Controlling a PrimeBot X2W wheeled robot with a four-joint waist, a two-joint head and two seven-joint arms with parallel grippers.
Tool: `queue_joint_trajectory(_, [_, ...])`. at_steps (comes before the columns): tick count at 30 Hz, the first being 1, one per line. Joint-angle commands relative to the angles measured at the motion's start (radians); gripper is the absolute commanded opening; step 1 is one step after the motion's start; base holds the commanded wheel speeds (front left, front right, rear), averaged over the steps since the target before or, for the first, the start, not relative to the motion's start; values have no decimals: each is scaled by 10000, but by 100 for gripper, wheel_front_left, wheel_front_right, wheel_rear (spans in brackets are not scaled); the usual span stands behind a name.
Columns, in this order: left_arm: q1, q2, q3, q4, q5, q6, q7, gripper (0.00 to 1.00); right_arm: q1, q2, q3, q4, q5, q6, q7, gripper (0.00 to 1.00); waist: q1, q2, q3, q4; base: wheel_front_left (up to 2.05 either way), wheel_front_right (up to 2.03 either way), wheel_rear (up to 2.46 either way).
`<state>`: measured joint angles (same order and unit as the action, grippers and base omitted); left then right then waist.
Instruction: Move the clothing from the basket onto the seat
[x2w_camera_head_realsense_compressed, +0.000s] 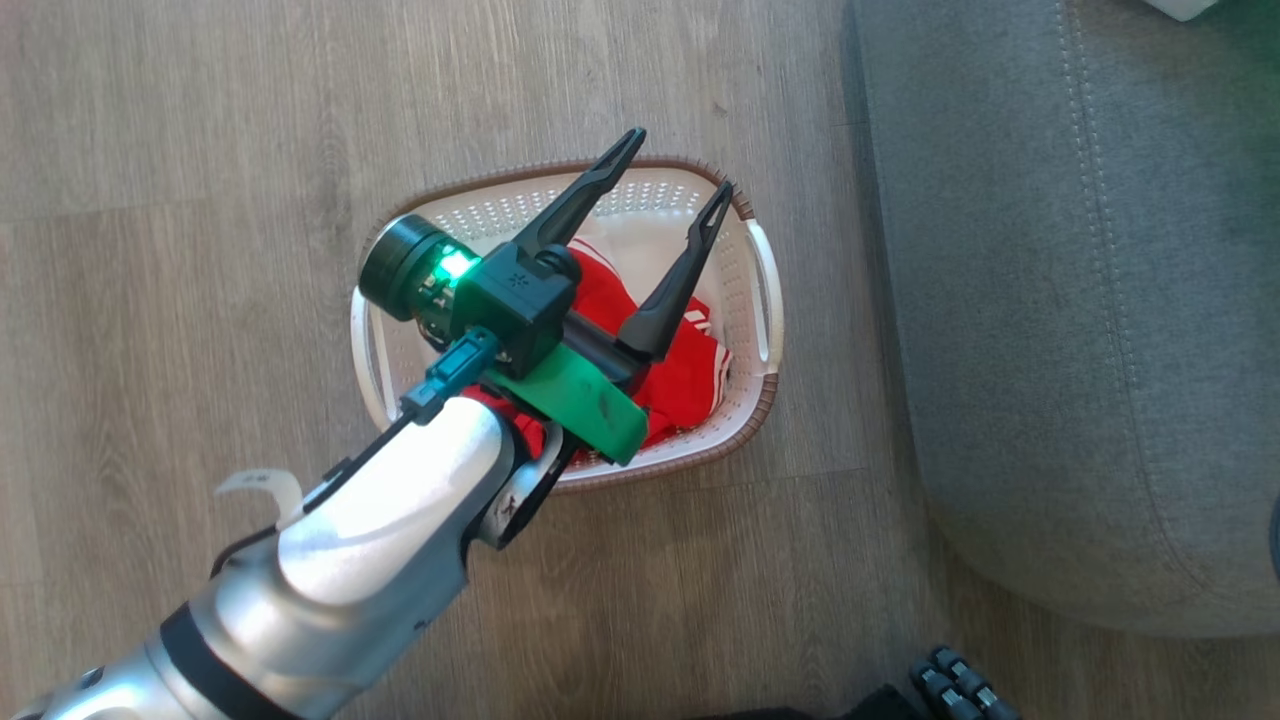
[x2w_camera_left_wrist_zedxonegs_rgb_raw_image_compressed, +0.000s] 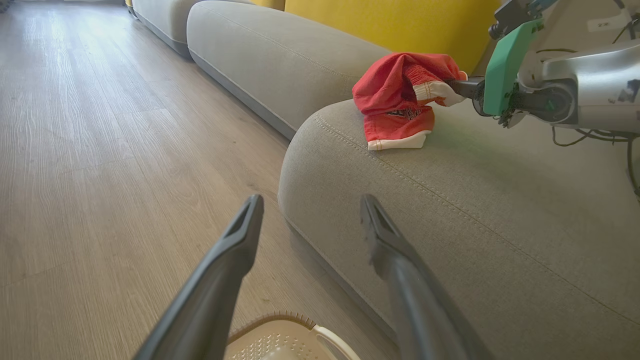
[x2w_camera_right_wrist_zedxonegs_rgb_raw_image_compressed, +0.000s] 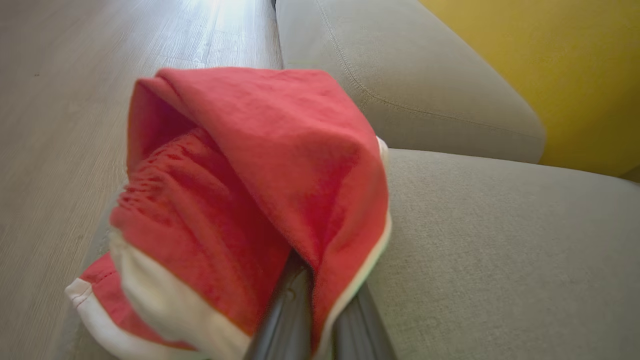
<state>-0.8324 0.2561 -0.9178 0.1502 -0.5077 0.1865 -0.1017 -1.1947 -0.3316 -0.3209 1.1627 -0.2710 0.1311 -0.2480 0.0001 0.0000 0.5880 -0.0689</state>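
Down in the basket (x2w_camera_head_realsense_compressed: 480, 212), one red garment (x2w_camera_head_realsense_compressed: 690, 375) lies bunched toward the seat-side wall, white stripes showing, nothing touching it. Basket sits on the wood floor (x2w_camera_head_realsense_compressed: 200, 200), just beside the seat (x2w_camera_head_realsense_compressed: 1050, 300), so the carry across is short. Your left gripper (x2w_camera_head_realsense_compressed: 680, 162) hangs above the basket with its fingers spread wide and empty. The tips point past the far rim rather than down at the cloth, so it looks staged for the pick, not committed. You'd need to tilt it down into the pile before closing. The fabric is soft and heaped, so a pinch on the top fold should lift it, though a loose end could snag the rim.

Other red garment (x2w_camera_left_wrist_zedxonegs_rgb_raw_image_compressed: 400, 100) is on the seat near its rounded corner. Its lower hem with white trim rests on the cushion and the upper part is held up off it. Your right gripper (x2w_camera_left_wrist_zedxonegs_rgb_raw_image_compressed: 464, 88) is clamped tight on that piece, fingers buried in a fold by the white cuff, which is why it tents instead of lying flat. Right wrist view shows cloth draped over both fingers.

Judgement: roughly halfway, one piece at the seat but not let go, one in the basket. Next call: open the right jaws, then back off clear so the fabric doesn't drag along. Yellow back cushion (x2w_camera_left_wrist_zedxonegs_rgb_raw_image_compressed: 400, 25) behind, not involved.
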Motion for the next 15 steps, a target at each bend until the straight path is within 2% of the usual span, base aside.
queue_joint_trajectory(1, [-239,252,265,-247,93,61,-12,100,103,58,20,-229,-78,-4,-106,35,-1,0,-10,-26,0,0,0])
queue_joint_trajectory(2, [-237,276,263,-229,89,61,-8,100,157,70,-4,-192,-102,-4,-114,42,-1,0,-17,-48,0,0,0])
queue_joint_trajectory(3, [-235,300,262,-214,85,61,-4,100,204,68,-59,-145,-91,-4,-120,63,-1,0,-22,-69,0,0,0])
queue_joint_trajectory(4, [-231,323,263,-201,79,63,-2,100,254,68,-109,-93,-77,-4,-124,97,-1,0,-31,-89,0,0,0])
queue_joint_trajectory(5, [-216,346,265,-184,71,70,-4,100,322,104,-122,-69,-89,-4,-128,100,-1,0,-51,-116,0,0,0])
queue_joint_trajectory(15, [66,518,300,-15,-102,178,-45,100,1490,536,34,-757,572,-4,-135,100,-1,0,-530,-479,0,0,0])
